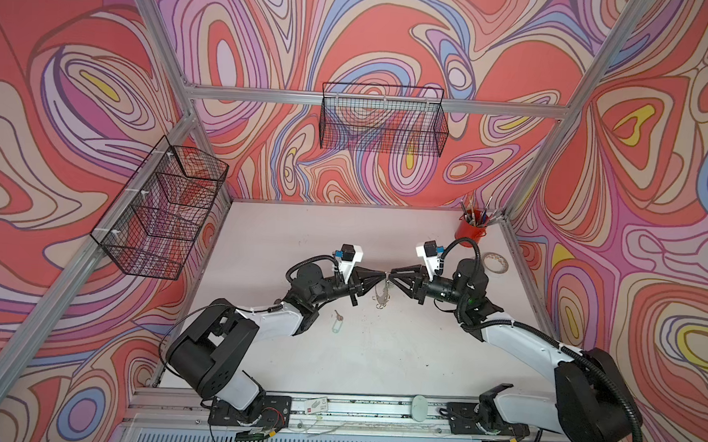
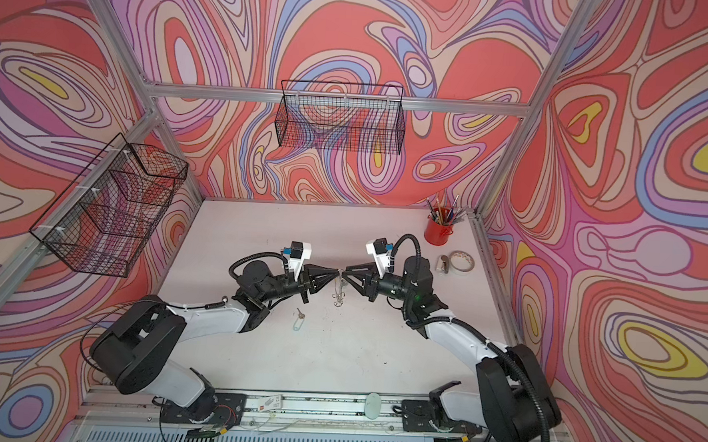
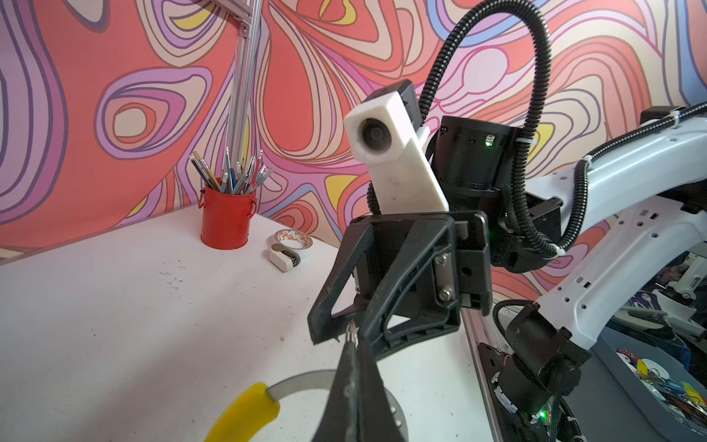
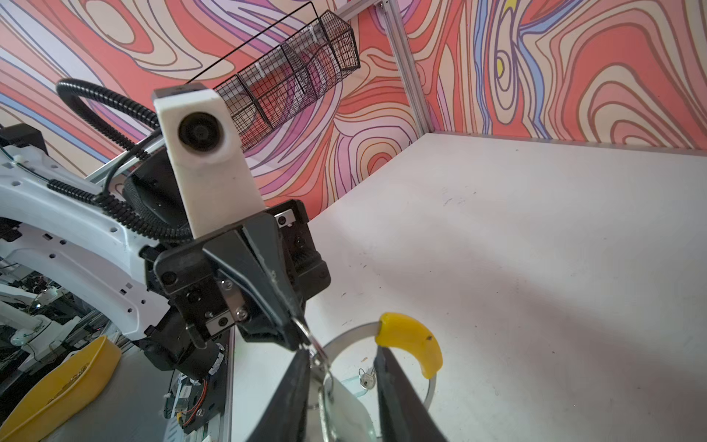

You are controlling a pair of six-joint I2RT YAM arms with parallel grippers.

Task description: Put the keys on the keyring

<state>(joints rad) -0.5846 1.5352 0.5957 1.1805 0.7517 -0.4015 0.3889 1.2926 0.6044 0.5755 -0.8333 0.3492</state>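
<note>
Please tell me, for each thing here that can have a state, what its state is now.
left gripper: shut on a wire loop of the keyring.
right gripper: open, around that loop.
keyring: lifted, hanging below the left gripper.
key: lying loose on the table.
red cup: upright, holding pencils.
tape roll: lying flat.

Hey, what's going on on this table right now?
Two robot arms meet tip to tip over the white table. The left gripper is shut on a small wire loop of the keyring, which hangs below it. The right gripper, jaws apart, sits at that same loop. One tagged key lies on the table, not yet on the ring.
</note>
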